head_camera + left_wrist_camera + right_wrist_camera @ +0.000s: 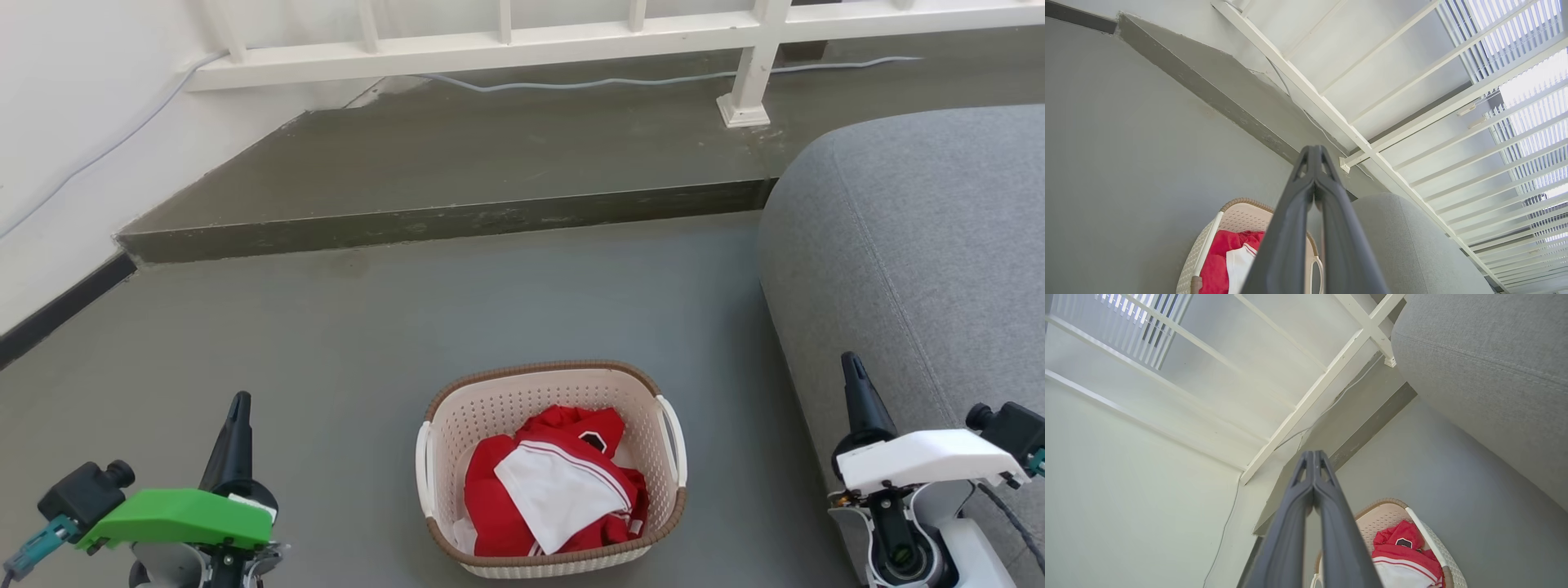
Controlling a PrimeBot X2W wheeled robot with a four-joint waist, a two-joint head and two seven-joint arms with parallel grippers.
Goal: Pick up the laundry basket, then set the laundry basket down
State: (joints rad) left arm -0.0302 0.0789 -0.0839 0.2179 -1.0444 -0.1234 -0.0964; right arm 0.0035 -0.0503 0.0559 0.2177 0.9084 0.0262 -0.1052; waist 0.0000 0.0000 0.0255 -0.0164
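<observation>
The laundry basket (522,400) is cream perforated plastic with a brown woven-look rim and white side handles. It stands on the grey floor at lower centre of the head view, holding red and white clothes (559,482). My left gripper (238,408) is shut, well to the basket's left and apart from it. My right gripper (851,367) is shut too, off to the basket's right in front of the sofa. In the left wrist view the closed gripper (1314,153) covers part of the basket (1237,214). The right wrist view has the basket (1392,514) beside the closed gripper (1312,457).
A grey sofa (922,253) fills the right side, close to the basket and my right arm. A raised concrete step (441,220) crosses the floor behind, with a white railing (490,41) and a cable (620,80) on it. A white wall (65,122) bounds the left.
</observation>
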